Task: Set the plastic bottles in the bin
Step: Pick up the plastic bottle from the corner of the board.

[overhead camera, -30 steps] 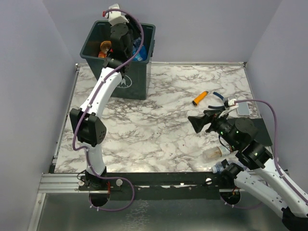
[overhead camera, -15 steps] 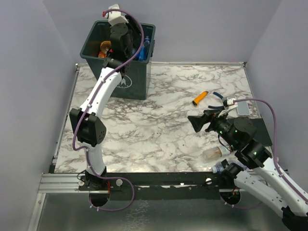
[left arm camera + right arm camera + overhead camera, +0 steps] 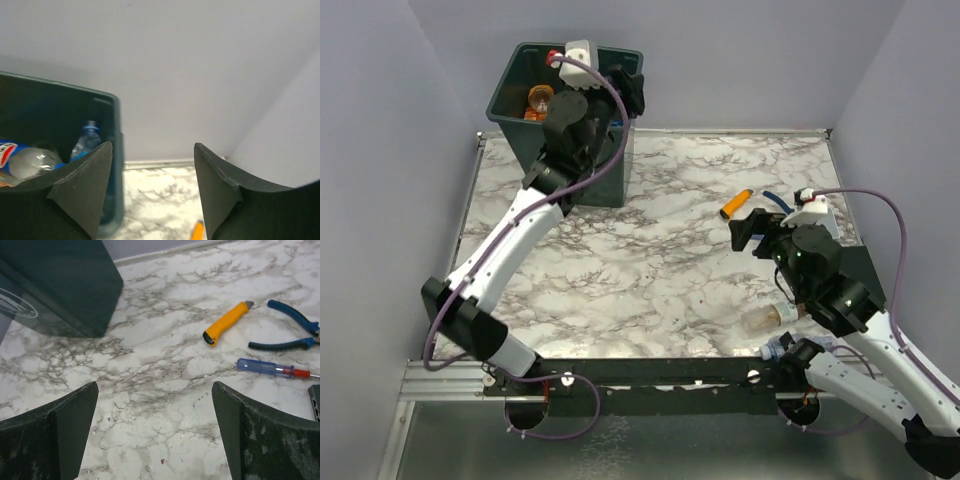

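Note:
The dark green bin (image 3: 603,170) stands at the far left of the table. Several plastic bottles lie in it, among them an orange one (image 3: 539,100) and, in the left wrist view, a blue-capped one (image 3: 86,141) and a clear one (image 3: 31,163). My left gripper (image 3: 628,86) is open and empty above the bin's right rim (image 3: 114,107). My right gripper (image 3: 746,231) is open and empty over the table's right half. A clear bottle (image 3: 764,319) lies near the front edge beside my right arm. Another bottle (image 3: 776,350) shows partly under that arm.
A small orange cylinder (image 3: 737,204) lies right of centre, also in the right wrist view (image 3: 225,323). Blue-handled pliers (image 3: 291,331) and a blue screwdriver (image 3: 272,368) lie beside it. A dark block (image 3: 855,265) sits at the right edge. Walls enclose the table.
My left gripper has swung across above the bin to its right rim, empty. My right gripper has shifted a little back and to the right.

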